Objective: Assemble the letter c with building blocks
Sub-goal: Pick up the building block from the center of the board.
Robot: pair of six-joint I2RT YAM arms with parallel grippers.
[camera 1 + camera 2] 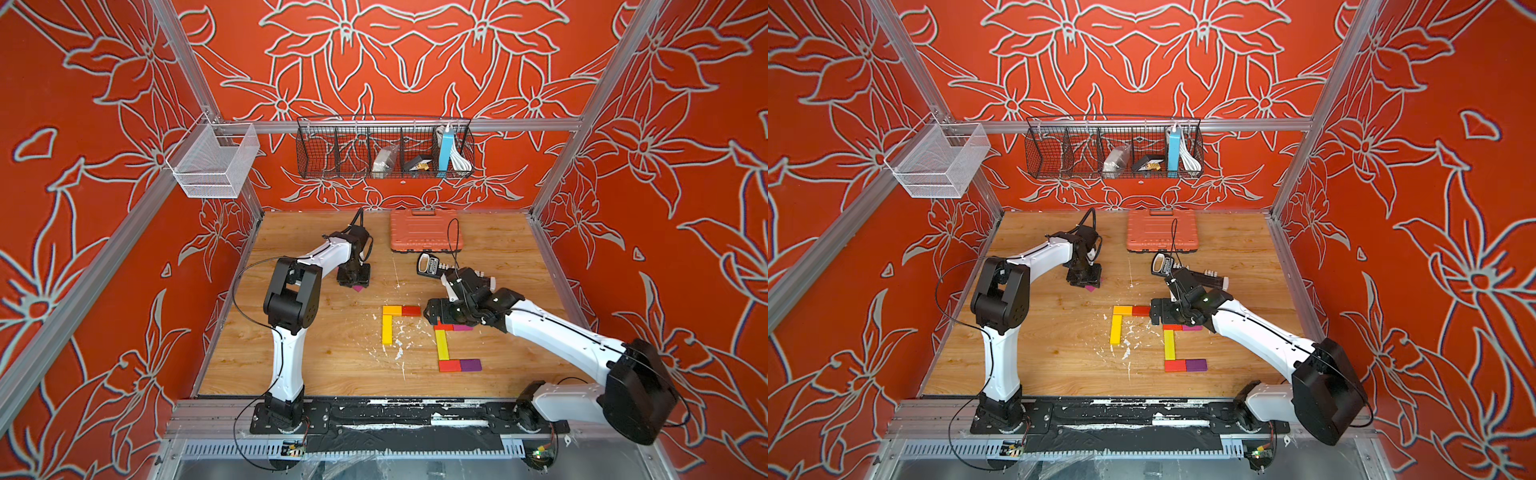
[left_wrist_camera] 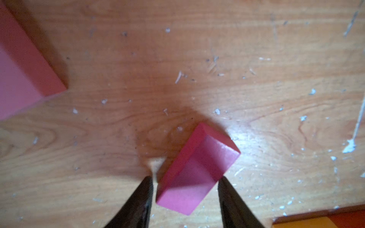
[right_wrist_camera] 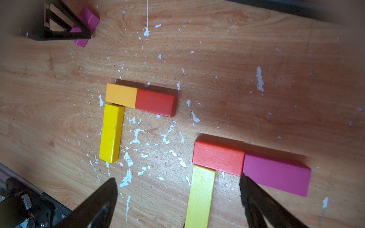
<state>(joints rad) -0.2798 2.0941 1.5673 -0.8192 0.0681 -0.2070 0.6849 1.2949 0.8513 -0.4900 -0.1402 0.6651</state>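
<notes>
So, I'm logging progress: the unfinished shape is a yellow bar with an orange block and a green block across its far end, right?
One slip: beside the orange block lies a red block, not a green one. The right wrist view shows both across the far end of the yellow bar.
</notes>
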